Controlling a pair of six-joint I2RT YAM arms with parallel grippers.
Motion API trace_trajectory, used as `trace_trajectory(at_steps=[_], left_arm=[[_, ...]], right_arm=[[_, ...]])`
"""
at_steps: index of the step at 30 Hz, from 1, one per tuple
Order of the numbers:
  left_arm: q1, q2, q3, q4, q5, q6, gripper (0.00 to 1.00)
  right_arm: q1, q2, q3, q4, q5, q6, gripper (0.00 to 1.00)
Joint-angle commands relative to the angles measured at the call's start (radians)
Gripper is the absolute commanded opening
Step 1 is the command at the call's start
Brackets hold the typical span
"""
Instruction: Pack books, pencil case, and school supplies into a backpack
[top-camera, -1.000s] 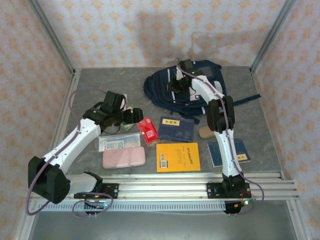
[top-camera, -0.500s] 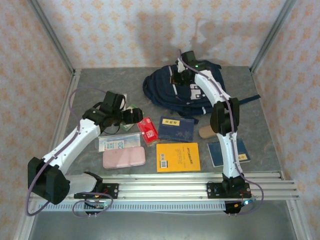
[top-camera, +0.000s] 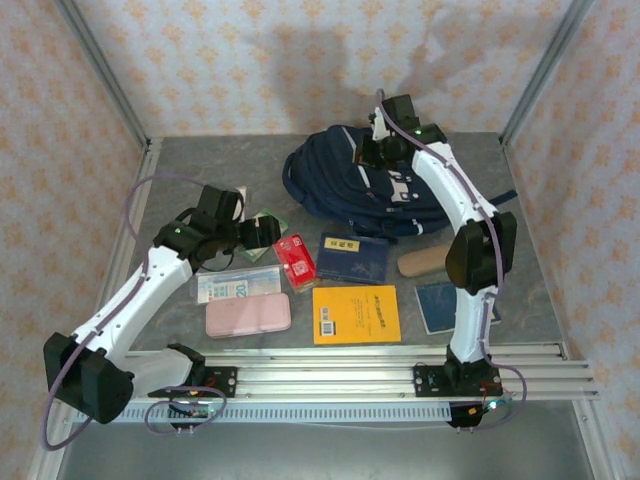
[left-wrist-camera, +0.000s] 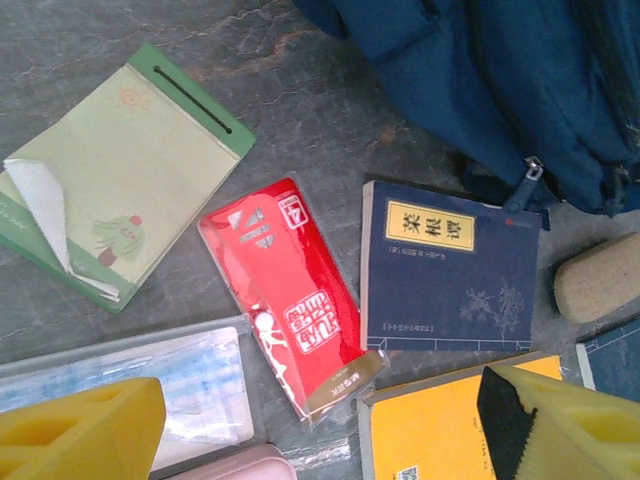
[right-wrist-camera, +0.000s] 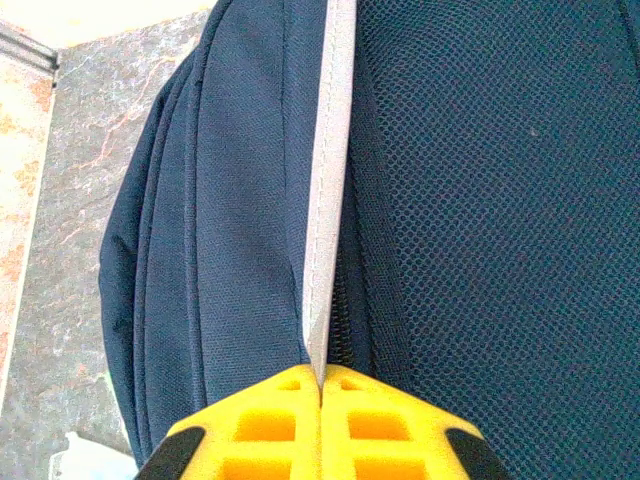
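The large navy blue fabric backpack (top-camera: 340, 190) lies at the far side of the grey marbled table (top-camera: 190, 165). The right pincer (top-camera: 366, 152) is at its upper edge, clenched. In the right wrist view its yellow fingertips (right-wrist-camera: 270, 410) are pressed together on a pale grey strip (right-wrist-camera: 330, 150) that runs down the backpack's cloth, with plain fabric to one side of the pincer and dark mesh to the other.

The left pincer (top-camera: 264, 232) hangs released and spread wide over the loose items, grasping nothing. In the left wrist view the thin orange-yellow book with a barcode (left-wrist-camera: 440, 430) lies under the finger at the right of that view. A flat navy blue book with a yellow label (left-wrist-camera: 447, 265) lies ahead of that same finger, its far corner just beside the backpack. A second navy blue book (top-camera: 438, 302) lies well to the right of this pincer, next to the right arm.

The flat pale pink pencil case (top-camera: 248, 315) lies nearer the arm bases than the left pincer, just beside the orange-yellow book. The pale blue printed packet (left-wrist-camera: 150, 375) lies under the finger at the left of the wrist view, and the green-edged notepad packet (left-wrist-camera: 120, 190) lies ahead of it with one page corner curled up. The red packet in clear wrap (left-wrist-camera: 290, 300) lies between the two fingers, tilted. The tan oblong piece (left-wrist-camera: 598, 275) lies far off to the right, past the labelled navy book.
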Motion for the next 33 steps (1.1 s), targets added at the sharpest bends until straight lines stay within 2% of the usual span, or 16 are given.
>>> trace_trajectory(at_steps=[1,7,14,15,16,17,19,21,24,33], left_arm=[[0.006,-0.030,0.008,-0.040,-0.051,0.023,0.83],[0.006,-0.049,0.000,-0.049,-0.102,0.022,0.82],[0.006,-0.054,0.005,-0.067,-0.146,0.027,0.82],[0.006,-0.057,0.002,-0.069,-0.150,0.027,0.82],[0.006,-0.058,0.000,-0.069,-0.156,0.028,0.82],[0.005,-0.060,0.000,-0.071,-0.164,0.028,0.82],[0.006,-0.066,-0.002,-0.073,-0.177,0.027,0.82],[0.007,-0.072,-0.001,-0.075,-0.194,0.026,0.82],[0.009,-0.085,0.000,-0.075,-0.222,0.024,0.82],[0.015,-0.096,-0.008,-0.076,-0.225,0.022,0.82]], right_arm=[[0.067,-0.113,-0.021,-0.014,0.000,0.003,0.00],[0.206,-0.073,-0.146,-0.073,0.163,-0.062,0.00],[0.294,0.035,-0.163,-0.071,0.293,-0.077,0.00],[0.296,0.040,-0.160,-0.067,0.297,-0.076,0.03],[0.298,0.045,-0.157,-0.064,0.293,-0.077,0.14],[0.300,0.049,-0.149,-0.068,0.291,-0.082,0.32],[0.305,0.052,-0.133,-0.074,0.276,-0.092,0.62],[0.307,0.050,-0.130,-0.071,0.257,-0.107,0.79],[0.313,0.058,-0.121,-0.075,0.253,-0.131,0.87],[0.359,0.162,-0.055,-0.146,0.394,-0.173,0.94]])
